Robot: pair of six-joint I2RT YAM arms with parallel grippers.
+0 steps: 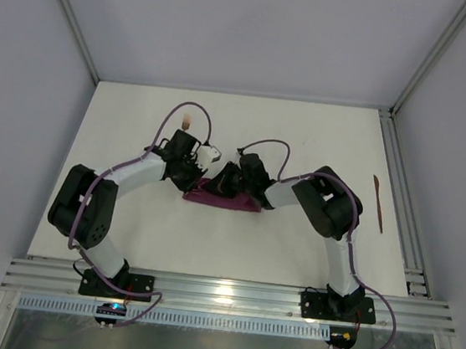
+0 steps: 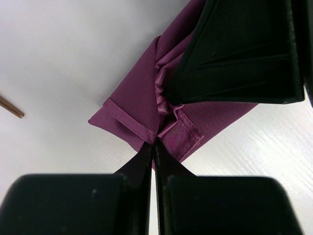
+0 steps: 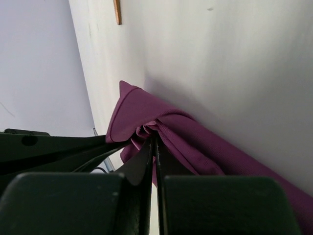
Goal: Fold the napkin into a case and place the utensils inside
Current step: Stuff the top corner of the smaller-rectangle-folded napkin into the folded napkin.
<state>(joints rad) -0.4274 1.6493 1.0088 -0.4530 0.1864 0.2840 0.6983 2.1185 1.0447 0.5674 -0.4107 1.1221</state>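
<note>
Now left claw (image 2: 155, 145) and right claw (image 3: 155, 140) both clamp the napkin (image 2: 138, 95) lying between them.

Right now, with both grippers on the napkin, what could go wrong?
The left gripper pinches the napkin only at its hem, so the cloth may slip out. The right gripper grips bunched folds close beside it, so the two could clash. One utensil lies near the side rail, awkward to grasp.
</note>
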